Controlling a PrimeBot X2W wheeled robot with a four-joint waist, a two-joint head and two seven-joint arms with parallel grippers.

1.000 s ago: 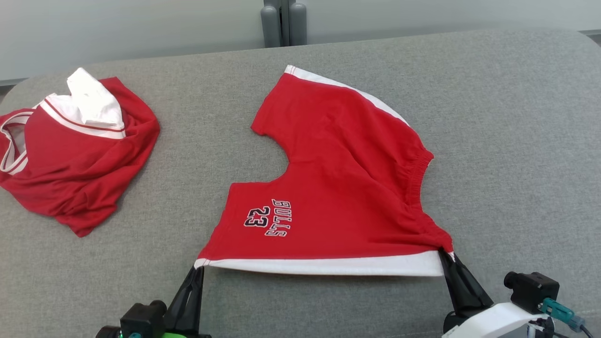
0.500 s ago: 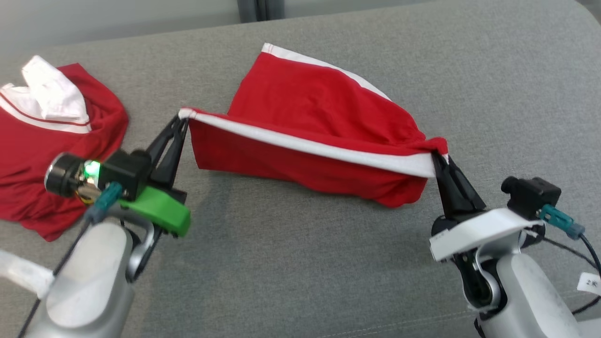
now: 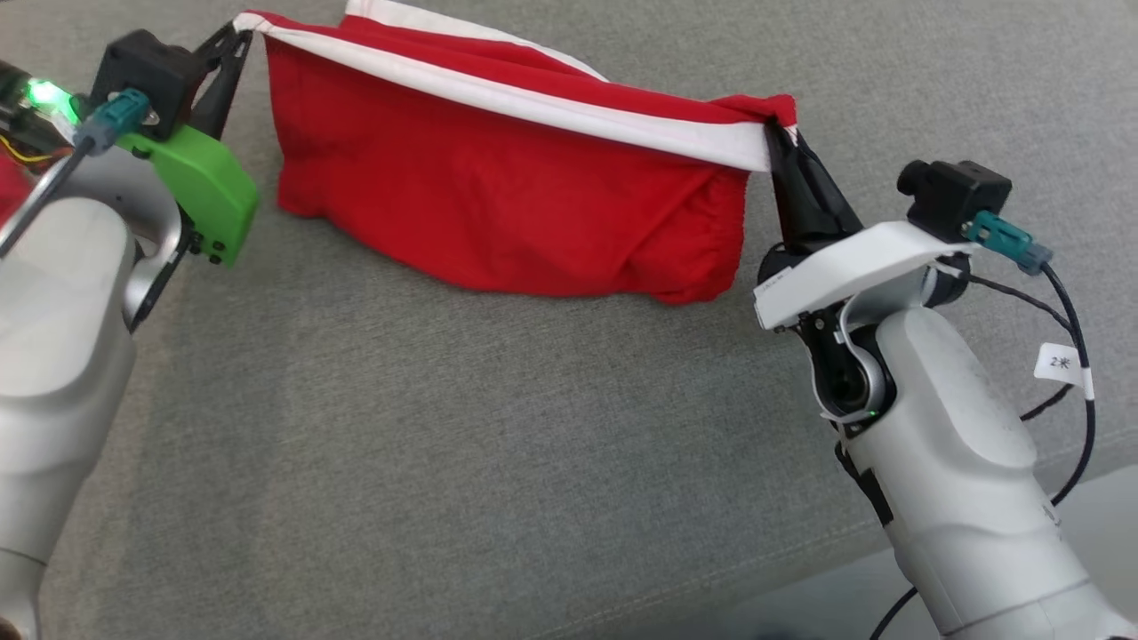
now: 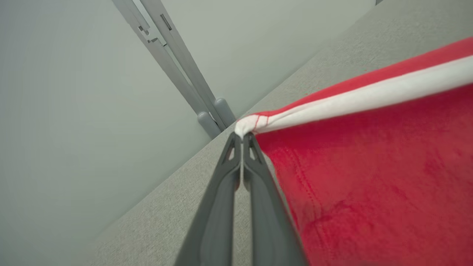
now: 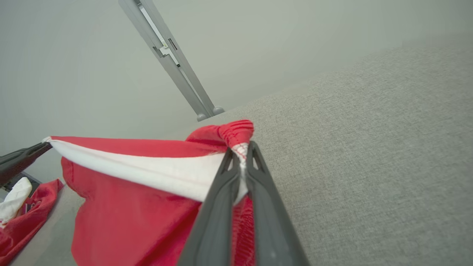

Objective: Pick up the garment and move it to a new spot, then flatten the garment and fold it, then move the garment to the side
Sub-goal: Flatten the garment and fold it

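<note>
The garment is a pair of red shorts (image 3: 498,204) with a white hem band. It hangs lifted over the grey cushion, stretched between both grippers along that band, and its lower part folds down onto the fabric below. My left gripper (image 3: 238,27) is shut on the band's left corner, seen close up as the left gripper (image 4: 242,135) pinching the white corner of the shorts (image 4: 369,166). My right gripper (image 3: 772,133) is shut on the right corner, where the right gripper (image 5: 242,153) bites the seam of the shorts (image 5: 122,207).
The grey upholstered surface (image 3: 498,462) runs wide below and in front of the shorts. A second red and white garment (image 5: 18,214) lies heaped off to the left. A grey post (image 5: 177,70) stands against the pale wall behind. A cable (image 3: 1067,338) hangs by my right wrist.
Both grippers have lifted the hem band and carried it away from me over the rest of the shorts, so the printed side is turned under. The head camera has tilted down.
</note>
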